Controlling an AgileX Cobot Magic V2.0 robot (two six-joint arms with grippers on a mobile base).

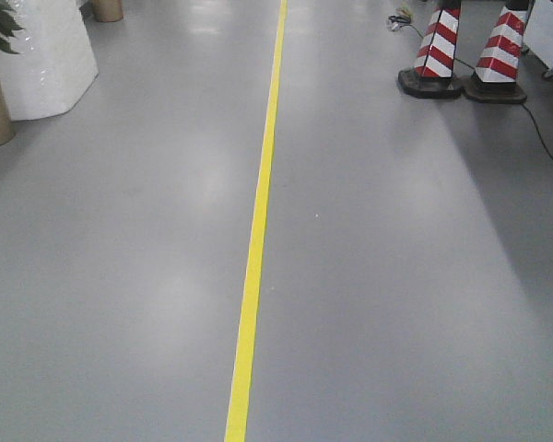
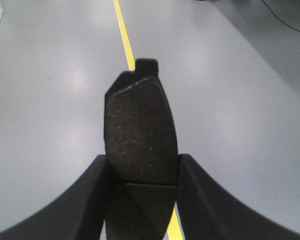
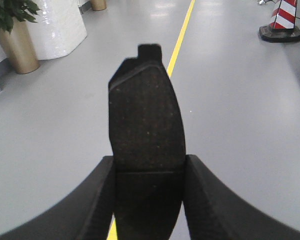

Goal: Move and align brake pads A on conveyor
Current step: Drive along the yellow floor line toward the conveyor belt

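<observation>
In the left wrist view a dark brake pad (image 2: 140, 135) with a thin centre groove stands between the fingers of my left gripper (image 2: 141, 167), which is shut on its two long edges. The right wrist view shows the same hold: my right gripper (image 3: 149, 167) is shut on another brake pad (image 3: 147, 125), its notched end pointing away from the camera. Both pads hang above grey floor. The conveyor is out of view in every frame. Neither gripper shows in the front view.
A yellow floor line (image 1: 258, 221) runs straight ahead over the grey floor. Two red-and-white striped posts (image 1: 435, 51) with a cable stand at the far right. A white wrapped column (image 1: 41, 55) and a gold planter (image 3: 17, 45) stand at the far left.
</observation>
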